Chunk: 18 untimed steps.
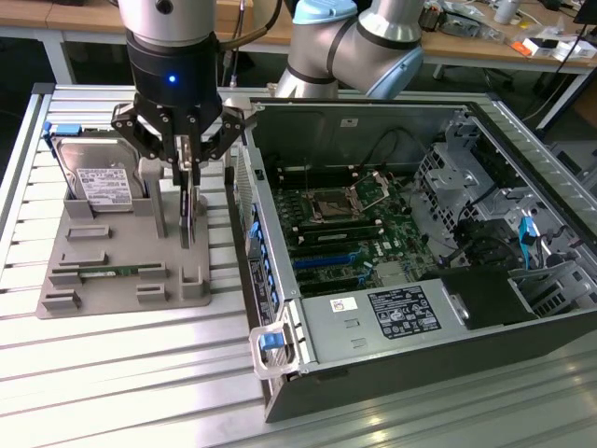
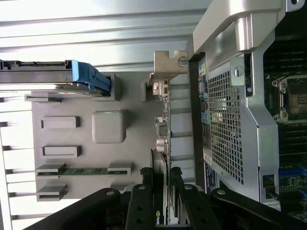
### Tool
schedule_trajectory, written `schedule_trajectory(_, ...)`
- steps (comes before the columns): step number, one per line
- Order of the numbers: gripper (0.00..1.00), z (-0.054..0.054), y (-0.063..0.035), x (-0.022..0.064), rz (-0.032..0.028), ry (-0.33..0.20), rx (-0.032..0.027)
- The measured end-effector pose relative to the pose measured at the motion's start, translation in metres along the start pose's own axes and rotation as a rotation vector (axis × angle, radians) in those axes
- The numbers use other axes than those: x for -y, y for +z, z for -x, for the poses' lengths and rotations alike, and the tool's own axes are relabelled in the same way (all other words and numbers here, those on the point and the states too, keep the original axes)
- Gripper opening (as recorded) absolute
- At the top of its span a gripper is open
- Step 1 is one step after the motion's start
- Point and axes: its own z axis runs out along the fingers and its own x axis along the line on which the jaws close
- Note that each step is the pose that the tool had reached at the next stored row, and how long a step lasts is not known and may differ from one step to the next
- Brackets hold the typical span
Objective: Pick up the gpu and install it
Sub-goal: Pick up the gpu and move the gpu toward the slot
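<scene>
Black hand (image 2: pixel 160 175) around flat gpu (image 2: pixel 163 129)

This looks like a robotics lab or electronics workshop. A ribbed metal table (image 1: pixel 112 373) carries an open computer case (image 1: pixel 392 117) with its circuit board bare, on the exterior view's right. On the exterior view's left lies a grey holder (image 1: pixel 112 289) with slots for loose computer parts: a hard drive (image 1: pixel 98 177), a memory stick (image 1: pixel 117 272) and the gpu (image 1: pixel 189 219). A robot arm (image 1: pixel 373 47) stands on the far side. Farther off, wooden workbenches (image 1: pixel 466 47) are cluttered with cables and small gear.
</scene>
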Motion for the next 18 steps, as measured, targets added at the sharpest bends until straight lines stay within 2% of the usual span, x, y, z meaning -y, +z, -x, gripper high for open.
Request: schedule_trajectory(18,0.25,0.0004,-0.0073,0.0,0.0,0.0,0.0)
